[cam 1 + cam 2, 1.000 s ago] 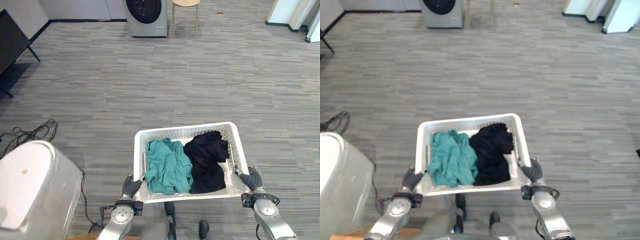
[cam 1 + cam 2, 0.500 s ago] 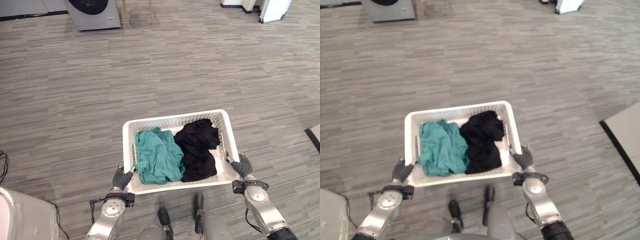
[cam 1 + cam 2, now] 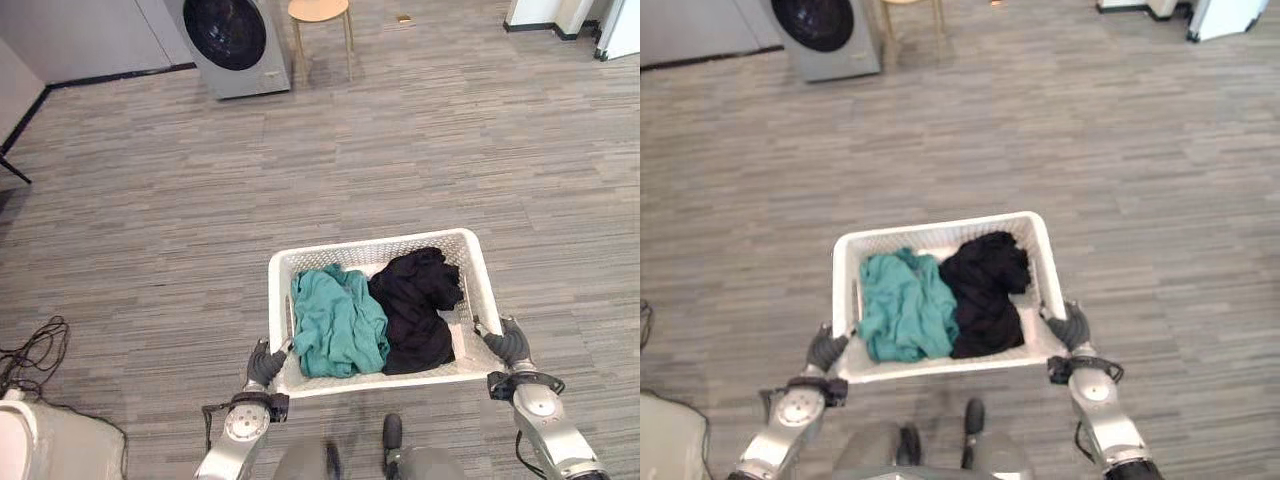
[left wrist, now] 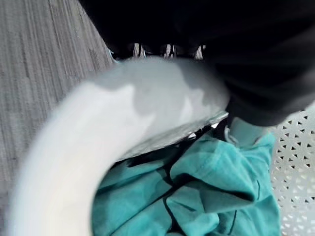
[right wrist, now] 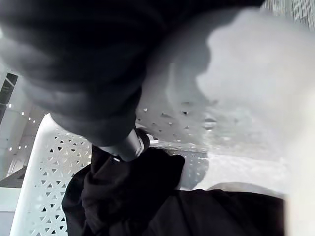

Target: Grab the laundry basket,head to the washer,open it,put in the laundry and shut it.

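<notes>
Two garments fill the white laundry basket (image 3: pixel 478 290): teal cloth (image 3: pixel 338 323) left, black cloth (image 3: pixel 417 310) right. Left hand (image 3: pixel 264 364) and right hand (image 3: pixel 507 343) clamp its near corners above grey floor (image 3: pixel 180 220). Washer (image 3: pixel 232 42) far left, stool (image 3: pixel 320 12) beside.

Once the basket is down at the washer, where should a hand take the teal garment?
Grip the teal garment from straight above at its bunched middle folds. It lies heaped in the laundry basket's left half, beside the black garment, so a high central pinch avoids catching that one or the wall.
</notes>
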Tool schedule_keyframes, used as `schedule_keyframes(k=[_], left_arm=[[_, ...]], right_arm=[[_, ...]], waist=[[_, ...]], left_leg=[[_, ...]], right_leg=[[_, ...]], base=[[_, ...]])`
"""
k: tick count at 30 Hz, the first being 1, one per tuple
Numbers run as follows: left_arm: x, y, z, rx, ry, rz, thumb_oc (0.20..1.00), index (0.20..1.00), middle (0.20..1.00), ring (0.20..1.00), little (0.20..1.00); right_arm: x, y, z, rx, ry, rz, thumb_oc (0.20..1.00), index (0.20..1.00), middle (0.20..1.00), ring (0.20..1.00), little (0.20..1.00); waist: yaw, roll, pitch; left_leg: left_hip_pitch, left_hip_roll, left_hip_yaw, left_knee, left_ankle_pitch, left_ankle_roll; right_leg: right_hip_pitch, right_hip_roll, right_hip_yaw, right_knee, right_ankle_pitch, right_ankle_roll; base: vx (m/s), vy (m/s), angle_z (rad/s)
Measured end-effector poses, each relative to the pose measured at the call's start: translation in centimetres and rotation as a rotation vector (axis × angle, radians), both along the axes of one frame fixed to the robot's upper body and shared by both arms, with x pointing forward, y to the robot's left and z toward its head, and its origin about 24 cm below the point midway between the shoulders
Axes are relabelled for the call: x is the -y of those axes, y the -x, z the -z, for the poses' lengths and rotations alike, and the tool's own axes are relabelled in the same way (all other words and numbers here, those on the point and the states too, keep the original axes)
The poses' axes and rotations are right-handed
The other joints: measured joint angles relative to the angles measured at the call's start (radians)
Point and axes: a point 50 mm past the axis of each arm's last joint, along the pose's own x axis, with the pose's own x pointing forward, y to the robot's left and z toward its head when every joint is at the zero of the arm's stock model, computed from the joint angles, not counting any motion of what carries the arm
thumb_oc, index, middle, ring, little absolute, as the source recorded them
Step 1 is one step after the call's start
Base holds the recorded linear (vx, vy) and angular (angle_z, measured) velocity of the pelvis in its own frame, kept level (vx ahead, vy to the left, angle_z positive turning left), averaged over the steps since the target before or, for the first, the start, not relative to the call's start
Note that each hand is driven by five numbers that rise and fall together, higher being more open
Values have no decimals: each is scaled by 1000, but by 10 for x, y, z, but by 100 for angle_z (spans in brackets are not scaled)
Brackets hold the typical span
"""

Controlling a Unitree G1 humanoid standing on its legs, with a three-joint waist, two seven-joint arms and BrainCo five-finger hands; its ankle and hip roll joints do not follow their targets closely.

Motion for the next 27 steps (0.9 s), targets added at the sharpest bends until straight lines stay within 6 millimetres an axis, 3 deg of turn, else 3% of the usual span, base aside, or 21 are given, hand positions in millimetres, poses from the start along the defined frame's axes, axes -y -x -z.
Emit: schedule_keyframes(k=[1, 2, 4, 5, 7, 8, 9, 11, 12, 13, 15, 16, 17, 19, 20, 21, 22, 25, 27], left_arm=[[0, 2, 1, -7, 2, 2, 200, 200, 200, 200, 200], [-1, 4, 3, -15, 3, 2, 200, 200, 200, 200, 200], [-3, 7, 5, -31, -1, -4, 200, 200, 200, 200, 200], [-4, 9, 7, -38, 0, -2, 200, 200, 200, 200, 200], [-5, 13, 11, -62, -17, 6, 200, 200, 200, 200, 200], [-6, 16, 12, -67, -21, 4, 200, 200, 200, 200, 200], [-8, 17, 13, -73, -20, 0, 200, 200, 200, 200, 200], [-5, 24, 16, -92, -10, 1, 200, 200, 200, 200, 200], [-14, 21, 13, -84, -38, -2, 200, 200, 200, 200, 200], [-14, 17, 11, -74, -41, 3, 200, 200, 200, 200, 200], [-18, 12, 8, -65, -54, -5, 200, 200, 200, 200, 200], [-20, 12, 7, -66, -67, 1, 200, 200, 200, 200, 200], [-21, 9, 4, -51, -73, 9, 200, 200, 200, 200, 200], [-22, 7, 1, -37, -77, 12, 200, 200, 200, 200, 200], [-18, 4, -1, -22, -64, 14, 200, 200, 200, 200, 200], [-19, 5, -1, -19, -64, 13, 200, 200, 200, 200, 200], [-21, 5, -1, -21, -69, 8, 200, 200, 200, 200, 200], [-19, 9, 7, -61, -62, 16, 200, 200, 200, 200, 200], [-19, 12, 11, -76, -61, 18, 200, 200, 200, 200, 200]], right_arm=[[0, 1, 0, 1, 1, -3, 200, 200, 200, 200, 200], [-1, 1, 0, 1, 0, -7, 200, 200, 200, 200, 200], [-2, 1, 2, -7, 1, -10, 200, 200, 200, 200, 200], [-2, 2, 4, -16, -2, -8, 200, 200, 200, 200, 200], [-3, 5, 11, -44, -2, -8, 200, 200, 200, 200, 200], [-4, 5, 12, -50, -3, -13, 200, 200, 200, 200, 200], [-6, 6, 12, -52, -2, -20, 200, 200, 200, 200, 200], [-3, 12, 15, -71, 10, -24, 200, 200, 200, 200, 200], [-10, 20, 22, -93, -27, -13, 200, 200, 200, 200, 200], [-11, 18, 21, -85, -32, -12, 200, 200, 200, 200, 200], [-15, 14, 20, -86, -35, -18, 200, 200, 200, 200, 200], [-17, 14, 20, -81, -39, -18, 200, 200, 200, 200, 200], [-18, 14, 17, -69, -42, -20, 200, 200, 200, 200, 200], [-18, 11, 14, -53, -42, -22, 200, 200, 200, 200, 200], [-16, 13, 14, -56, -33, -27, 200, 200, 200, 200, 200], [-15, 8, 10, -35, -25, -33, 200, 200, 200, 200, 200], [-16, 7, 9, -32, -27, -35, 200, 200, 200, 200, 200], [-14, 10, 16, -64, -20, -28, 200, 200, 200, 200, 200], [-14, 14, 22, -91, -27, -18, 200, 200, 200, 200, 200]], waist=[[0, -1, 0], [5, 2, -2], [17, 13, 1], [27, 12, -1], [35, 15, 1], [41, 13, -1], [48, 12, 0], [44, 54, -24], [33, -5, -70], [31, -16, -71], [36, -17, -68], [31, -14, -67], [27, 9, -54], [21, 18, -49], [7, 32, -49], [2, 38, -47], [0, 35, -35], [-4, 44, -21], [-5, 36, -13]], left_leg=[[-28, -11, 1, -54, 12, 10], [-69, -19, -11, -126, 43, 4], [-133, -21, -13, -256, 131, 5], [-140, -27, -9, -289, 145, -5], [-167, -35, 9, -328, 194, 21], [-161, -34, 31, -321, 197, 27], [-151, -40, 56, -320, 201, 35], [-103, -25, 54, -330, 183, 85], [-94, -84, 68, -199, 227, 168], [-82, -107, 70, -188, 200, 194], [-34, -117, 83, -197, 147, 185], [33, -127, 67, -245, 154, 190], [123, -125, 41, -318, 156, 188], [178, -120, 49, -363, 167, 169], [202, -112, 21, -360, 112, 131], [216, -107, 12, -368, 95, 145], [240, -110, 18, -368, 99, 153], [339, -112, 8, -391, 64, 103], [409, -122, -2, -398, 58, 94]], right_leg=[[25, 13, -8, -15, -6, 10], [48, 30, 1, -30, -35, 43], [83, 64, 0, -30, -61, 52], [101, 65, 3, -30, -86, 78], [163, 70, -1, -30, -112, 71], [185, 63, 3, -30, -136, 95], [218, 56, 13, -30, -157, 96], [285, 80, 43, -23, -188, 109], [246, -25, 58, 211, -295, 93], [242, -41, 61, 219, -292, 107], [102, -70, 85, 548, -236, 154], [22, -85, 81, 702, -265, 167], [-88, -79, 70, 780, -315, 154], [-207, -89, 23, 695, -340, 146], [-308, -74, 23, 610, -333, 147], [-338, -66, 0, 554, -325, 154], [-374, -68, -6, 473, -293, 150], [-453, -56, -29, 206, -152, 158], [-463, -52, -45, 141, -79, 141]], base=[[340, 23, -22], [259, 19, -26], [397, 42, -39], [423, 66, -33], [518, 138, -36], [527, 159, -47], [448, 155, -44], [606, 259, -26], [588, 314, 3], [717, 366, -1], [288, 135, -17], [251, 88, 3], [179, 50, 18], [341, 40, 33], [472, 10, 37], [277, -47, 43], [366, -51, 37], [407, -85, 49], [332, -99, 46]])
